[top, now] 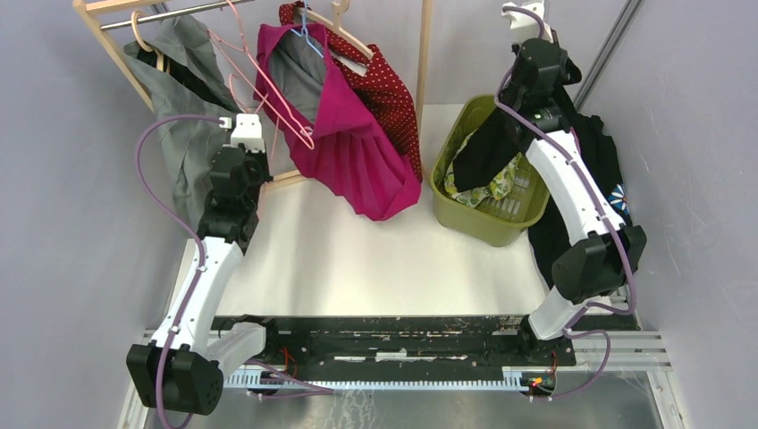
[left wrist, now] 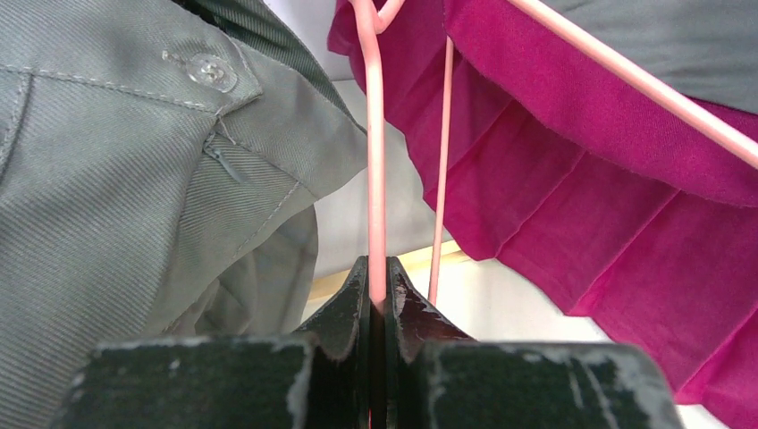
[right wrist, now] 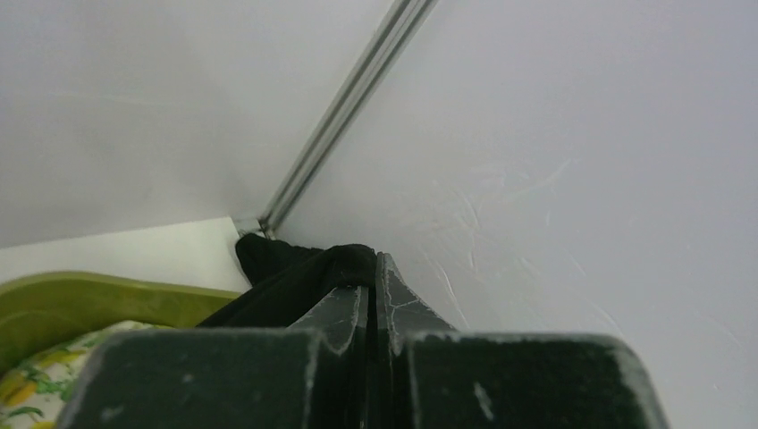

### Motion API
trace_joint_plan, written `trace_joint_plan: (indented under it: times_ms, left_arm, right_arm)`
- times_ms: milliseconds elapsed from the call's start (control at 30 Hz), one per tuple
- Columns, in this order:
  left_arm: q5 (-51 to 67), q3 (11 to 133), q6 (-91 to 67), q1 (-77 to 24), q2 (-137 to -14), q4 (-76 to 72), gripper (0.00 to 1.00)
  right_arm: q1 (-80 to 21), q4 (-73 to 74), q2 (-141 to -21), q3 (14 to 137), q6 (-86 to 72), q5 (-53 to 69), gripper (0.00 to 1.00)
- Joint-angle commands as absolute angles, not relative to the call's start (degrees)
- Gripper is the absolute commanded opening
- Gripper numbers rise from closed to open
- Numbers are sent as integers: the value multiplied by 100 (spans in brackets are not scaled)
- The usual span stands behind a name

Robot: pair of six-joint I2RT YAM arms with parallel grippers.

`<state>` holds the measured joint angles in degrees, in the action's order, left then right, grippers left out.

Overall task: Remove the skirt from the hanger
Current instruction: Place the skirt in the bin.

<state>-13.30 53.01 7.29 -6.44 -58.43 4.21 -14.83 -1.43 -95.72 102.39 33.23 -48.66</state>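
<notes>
Left gripper [left wrist: 377, 273] clamps the pink hanger [left wrist: 375, 161]. Right gripper [right wrist: 369, 268], pinching a black garment [right wrist: 286, 273], should release squarely over the two-o'clock basket [top: 474, 223].

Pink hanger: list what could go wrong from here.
1. The left gripper is shut on the thin wire of the hanger, which lies against the magenta skirt; pulling might snag the pleats or let the wire slip out.
2. The right gripper is shut on black cloth, some of which seems to hang outside the basket; released here, it may slide off the table.
</notes>
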Motion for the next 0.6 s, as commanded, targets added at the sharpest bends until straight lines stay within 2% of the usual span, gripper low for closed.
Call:
trace_joint_plan:
  times_ms: [0,167,233,333,467,500,533,567]
  left_arm:
    - [-1441,5292,992,-578,-5720,132,3]
    - [-1407,5283,942,-562,-5742,114,3]
    - [-1400,5316,928,-554,-5769,111,3]
    - [-1444,5388,923,-529,-5830,114,3]
    - [-1533,5533,909,-461,-5940,129,3]
    - [-1552,5599,893,-441,-5998,144,3]
    - [-1563,5665,880,-437,-6022,160,3]
    - [-1623,5732,855,-439,-6045,178,3]
  right_arm:
    - [-1247,-796,-9607,9779,3662,-4836,1]
    - [-1021,-263,-9635,9484,2751,-4432,1]
    - [-1044,337,-9634,9457,1846,-4013,1]
    - [-1108,1299,-9589,9262,78,-2957,1]
    - [-1222,1492,-9608,8645,-1506,-1000,2]
    - [-1291,1540,-9667,8606,-1670,-691,13]
    - [-1398,1610,-9723,8597,-1747,-563,40]
    - [-1541,1687,-9731,8574,-1817,-620,54]
